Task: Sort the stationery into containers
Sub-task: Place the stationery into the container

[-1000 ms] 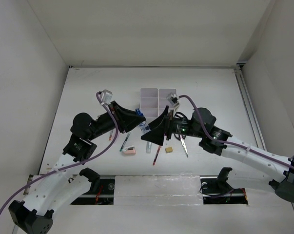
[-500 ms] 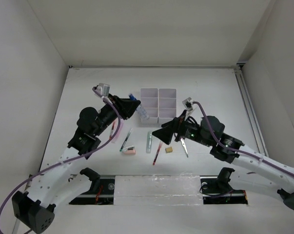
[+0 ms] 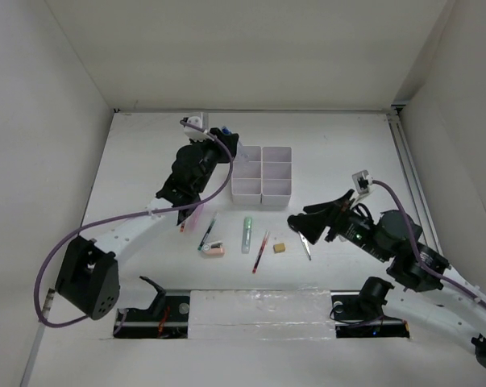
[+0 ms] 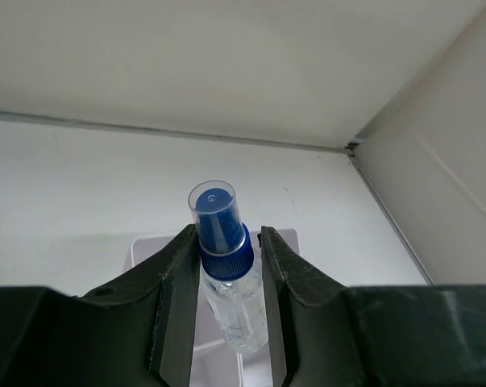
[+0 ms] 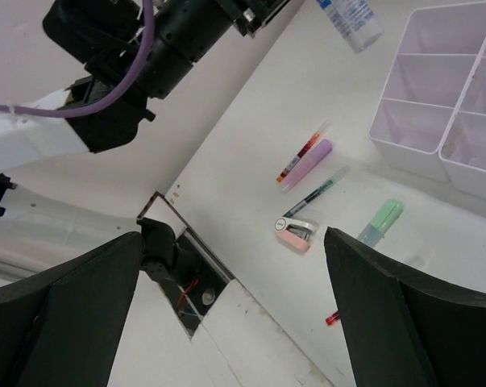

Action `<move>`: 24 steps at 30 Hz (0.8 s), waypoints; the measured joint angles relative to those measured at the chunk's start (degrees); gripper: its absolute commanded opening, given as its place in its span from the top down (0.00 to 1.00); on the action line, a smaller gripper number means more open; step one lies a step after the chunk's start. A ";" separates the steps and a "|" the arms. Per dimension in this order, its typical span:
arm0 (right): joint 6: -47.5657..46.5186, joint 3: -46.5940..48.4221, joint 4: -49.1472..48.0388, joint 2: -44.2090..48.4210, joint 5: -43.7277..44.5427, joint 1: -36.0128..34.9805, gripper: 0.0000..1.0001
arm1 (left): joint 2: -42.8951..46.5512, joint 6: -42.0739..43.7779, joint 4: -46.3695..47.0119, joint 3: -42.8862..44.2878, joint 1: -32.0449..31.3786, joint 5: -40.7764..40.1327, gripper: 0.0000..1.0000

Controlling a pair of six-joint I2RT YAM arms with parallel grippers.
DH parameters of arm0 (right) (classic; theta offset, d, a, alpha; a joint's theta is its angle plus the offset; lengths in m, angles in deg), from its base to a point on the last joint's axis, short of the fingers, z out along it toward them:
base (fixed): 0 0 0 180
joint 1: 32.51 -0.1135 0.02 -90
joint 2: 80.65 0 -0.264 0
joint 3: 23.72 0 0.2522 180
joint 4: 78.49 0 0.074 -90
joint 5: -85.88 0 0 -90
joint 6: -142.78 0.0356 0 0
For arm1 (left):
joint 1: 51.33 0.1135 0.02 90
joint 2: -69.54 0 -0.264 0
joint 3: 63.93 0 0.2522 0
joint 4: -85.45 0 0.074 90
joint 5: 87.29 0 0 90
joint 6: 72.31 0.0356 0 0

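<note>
One item is off the table: a blue-capped spray bottle [image 4: 226,298], clamped upright at its neck between the jaws of the left gripper [image 4: 226,235], which hangs just beyond the far left corner of the white organiser [image 3: 263,196]. The step in hand looks like carrying this bottle to a compartment. Nothing shows inside the compartments from overhead, so the sort seems barely begun. The next move calls for shifting the bottle over one square cell, lowering it past the dividers, then letting go. The right gripper [image 3: 301,219] hovers near the scissors [image 3: 305,243] with its jaws spread wide and nothing between them. The pink stapler [image 3: 213,251], green marker [image 3: 247,234], red pen [image 3: 259,251] and eraser [image 3: 280,248] lie on the table near the organiser.
</note>
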 measured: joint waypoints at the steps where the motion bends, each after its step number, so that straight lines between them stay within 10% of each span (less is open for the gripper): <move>1: 0.09 0.00 0.59 0.94 0.33 0.00 0.00 | -1.51 0.26 0.81 1.07 -0.04 -0.76 1.00; 24: 0.48 0.00 6.49 4.04 1.81 0.00 0.00 | -21.35 2.36 10.25 9.77 -0.13 -7.50 1.00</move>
